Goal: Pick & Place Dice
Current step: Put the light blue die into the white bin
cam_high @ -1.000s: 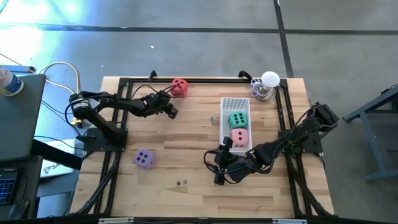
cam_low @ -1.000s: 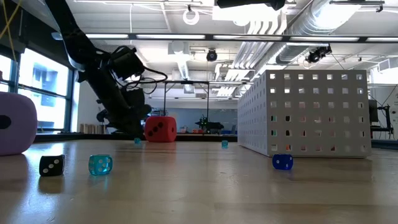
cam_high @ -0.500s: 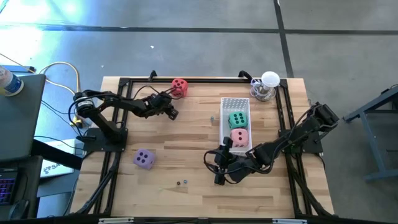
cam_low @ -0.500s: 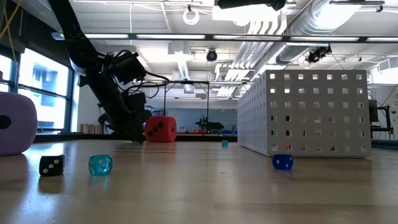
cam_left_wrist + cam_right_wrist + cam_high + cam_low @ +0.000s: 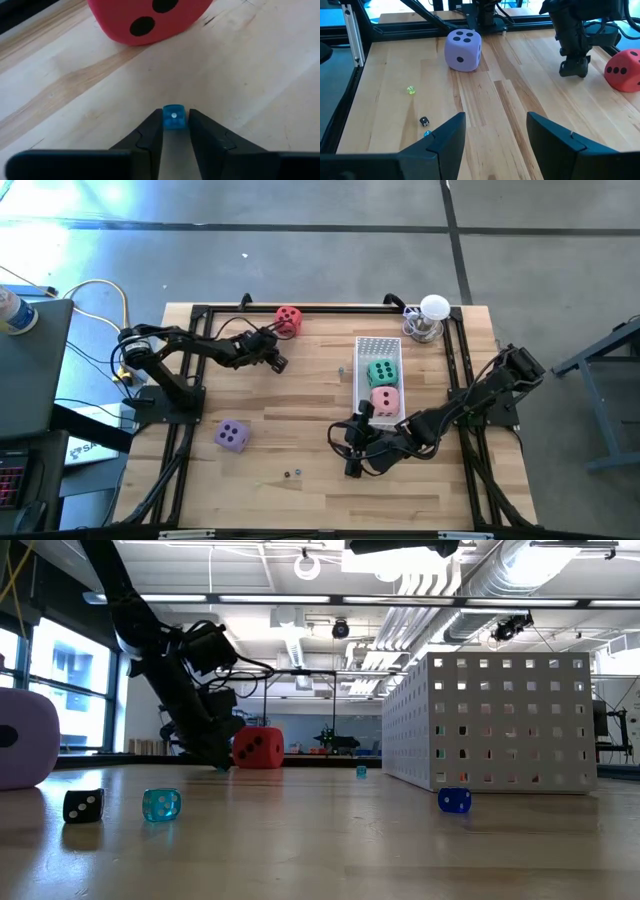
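Looking down on your wooden table (image 5: 300,410), you have a white perforated bin (image 5: 379,346) standing right of centre, and inside it sit two of the dice: the green die (image 5: 381,372) at the far end and the pink die (image 5: 385,400) just in front of it, nearer the right arm. The red die (image 5: 289,319) rests on the table near the far edge, and the purple die (image 5: 232,436) sits alone toward the near left, well apart from the bin. Your left gripper (image 5: 275,360) reaches across from the left side, bent down with its tip on the tabletop just beside the red die; from its wrist camera you see the two dark fingers (image 5: 150,135) pinched against a tiny blue die (image 5: 173,117), with the red die just beyond. Your right gripper (image 5: 352,452) is held raised at the near end of the bin, pointing left across the table, its jaws spread wide and holding nothing. From its wrist camera you see the purple die ahead, and a few tiny dice (image 5: 424,121) scattered on the boards, one yellow, one black and one blue. At table height, a small black die (image 5: 83,805), a clear teal one (image 5: 161,805) and a blue one (image 5: 454,800) lie in the foreground; these may be the same dice, though you cannot be sure. A small lamp-like object (image 5: 432,316) stands at the far right corner.
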Robot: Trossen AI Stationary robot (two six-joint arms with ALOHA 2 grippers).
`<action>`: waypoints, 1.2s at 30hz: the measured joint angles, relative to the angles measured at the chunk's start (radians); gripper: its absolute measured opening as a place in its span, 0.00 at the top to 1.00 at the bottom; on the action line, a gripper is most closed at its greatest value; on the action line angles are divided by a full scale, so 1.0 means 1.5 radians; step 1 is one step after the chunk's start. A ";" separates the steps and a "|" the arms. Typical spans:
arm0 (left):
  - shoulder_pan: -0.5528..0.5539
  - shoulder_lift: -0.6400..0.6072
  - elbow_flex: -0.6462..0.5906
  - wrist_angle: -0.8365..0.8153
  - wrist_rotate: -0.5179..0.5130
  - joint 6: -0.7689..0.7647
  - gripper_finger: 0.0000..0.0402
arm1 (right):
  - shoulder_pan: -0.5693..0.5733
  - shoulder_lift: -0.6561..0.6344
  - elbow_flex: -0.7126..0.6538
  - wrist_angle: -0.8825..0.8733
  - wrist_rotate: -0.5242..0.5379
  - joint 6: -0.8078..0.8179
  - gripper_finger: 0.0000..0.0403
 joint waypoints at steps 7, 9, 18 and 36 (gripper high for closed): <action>-0.029 -0.001 -0.001 -0.018 -0.017 -0.002 0.90 | 0.000 0.000 0.000 0.000 0.000 0.000 0.50; -0.047 -0.003 -0.002 -0.015 -0.023 0.000 0.90 | 0.000 0.000 0.000 0.000 -0.001 0.000 0.50; -0.160 -0.088 -0.006 -0.056 0.007 0.071 0.89 | -0.003 0.020 -0.001 0.009 -0.005 0.039 0.50; -0.677 -0.304 -0.004 0.077 -0.192 0.504 0.89 | -0.040 0.055 0.000 0.091 -0.105 0.018 0.50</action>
